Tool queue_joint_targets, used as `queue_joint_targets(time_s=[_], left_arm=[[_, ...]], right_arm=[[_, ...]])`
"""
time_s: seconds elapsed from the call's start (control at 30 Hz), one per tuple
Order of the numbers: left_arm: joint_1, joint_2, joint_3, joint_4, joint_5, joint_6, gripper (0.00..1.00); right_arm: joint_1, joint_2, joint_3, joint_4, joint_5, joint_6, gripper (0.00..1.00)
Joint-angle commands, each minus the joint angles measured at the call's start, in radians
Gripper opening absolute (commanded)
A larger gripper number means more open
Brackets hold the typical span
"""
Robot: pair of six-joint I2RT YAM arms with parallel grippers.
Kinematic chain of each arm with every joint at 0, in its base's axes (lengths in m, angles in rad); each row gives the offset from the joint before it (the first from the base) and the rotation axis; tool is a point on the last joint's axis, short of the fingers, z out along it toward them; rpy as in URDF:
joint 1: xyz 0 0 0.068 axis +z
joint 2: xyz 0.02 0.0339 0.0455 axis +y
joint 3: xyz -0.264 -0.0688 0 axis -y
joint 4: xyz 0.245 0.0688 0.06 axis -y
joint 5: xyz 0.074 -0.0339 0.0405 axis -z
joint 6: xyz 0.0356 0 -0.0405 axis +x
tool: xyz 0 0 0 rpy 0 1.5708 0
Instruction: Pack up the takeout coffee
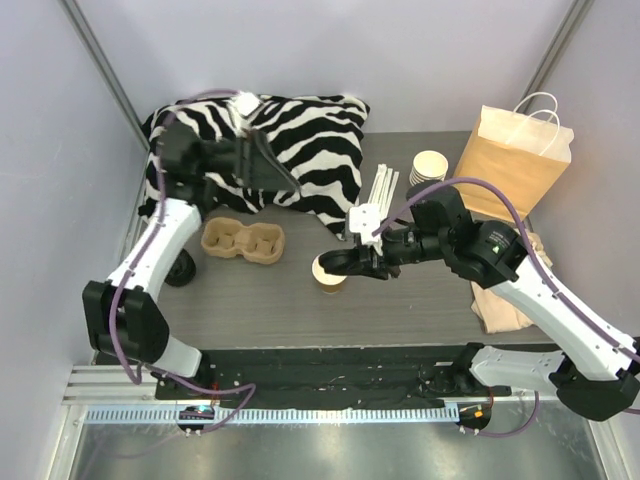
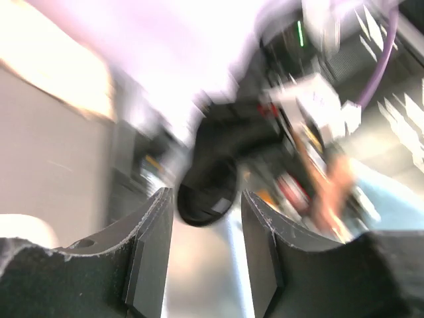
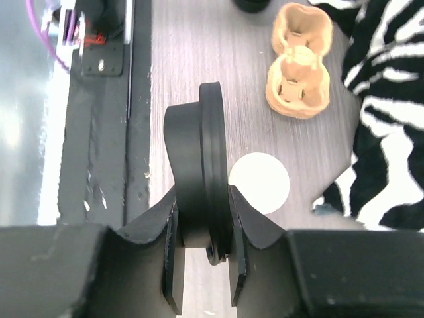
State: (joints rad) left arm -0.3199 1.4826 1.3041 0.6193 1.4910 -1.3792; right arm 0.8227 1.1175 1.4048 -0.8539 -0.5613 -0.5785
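- Right hand point(image 3: 204, 205): closed on a round black plastic lid point(image 3: 199, 165). The lid stands on edge, clamped between the two fingers across its rim.
- Small tan paper cup point(image 1: 328, 280): upright on the grey wood-grain desk point(image 1: 260, 310), about mid-desk, with no lid on it and its white inside showing. The gripped lid hangs well above the cup's rim. In the right wrist view it is just left of the cup's mouth. The two do not touch.
- Crumpled beige cloth point(image 1: 500, 300): at the right edge of the desk, under the right arm.
- Tan moulded-pulp two-cup carrier point(image 1: 243, 241): lies flat to the left of the cup, well apart from it, both wells empty.
- Bundle of white flat strips point(image 1: 383, 190): beyond the cup, towards the back.
- Stack of lidless tan paper cups point(image 1: 430, 167): back right, just beside the brown paper bag with white handles point(image 1: 515, 165). The bag leans in the far right corner.
- Black-and-white zebra-striped fabric point(image 1: 310, 130): heaped across the back left.
- Left hand point(image 2: 207, 218): raised over the zebra fabric at back left. Its fingers are parted and nothing sits between them. Its own view is motion-blurred.
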Motion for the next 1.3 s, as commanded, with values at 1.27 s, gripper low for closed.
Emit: queue_joint_targets(time_s=[1.27], left_arm=[[-0.338, -0.117, 0.257, -1.451, -1.02, 1.427, 0.37]], right_arm=[[-0.359, 0.131, -0.461, 0.733, -0.416, 1.249, 0.02]])
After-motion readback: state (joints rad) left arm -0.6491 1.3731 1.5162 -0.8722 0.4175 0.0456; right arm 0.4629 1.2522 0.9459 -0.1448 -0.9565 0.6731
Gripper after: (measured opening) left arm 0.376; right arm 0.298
